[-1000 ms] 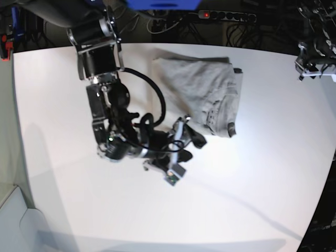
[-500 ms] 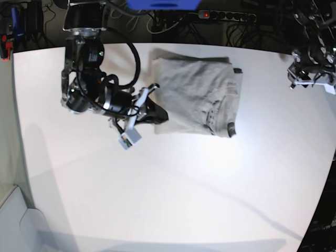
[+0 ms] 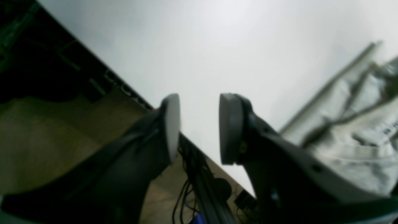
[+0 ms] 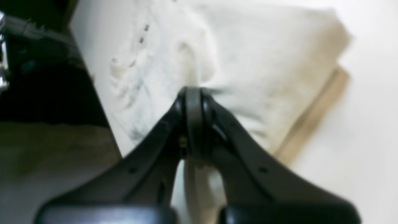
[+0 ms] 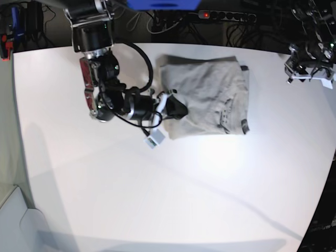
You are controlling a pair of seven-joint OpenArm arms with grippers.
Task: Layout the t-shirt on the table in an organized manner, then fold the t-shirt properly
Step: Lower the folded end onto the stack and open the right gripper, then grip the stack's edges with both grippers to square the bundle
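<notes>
Right gripper [image 5: 178, 109] has crossed to the t-shirt [image 5: 210, 94] and now presses its near-left edge, jaws fully closed, no fabric visibly pinched.
The folded shirt lies by the tabletop's [image 5: 168, 199] far edge. Left gripper [image 3: 199, 127] hangs partly open and empty off the right edge. Slide gently, keeping layers aligned.

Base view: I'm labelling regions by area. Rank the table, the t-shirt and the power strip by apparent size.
1. The table, fills most of the view.
2. The t-shirt, folded.
3. The power strip, smallest, though it lies farther back, so less certain.
</notes>
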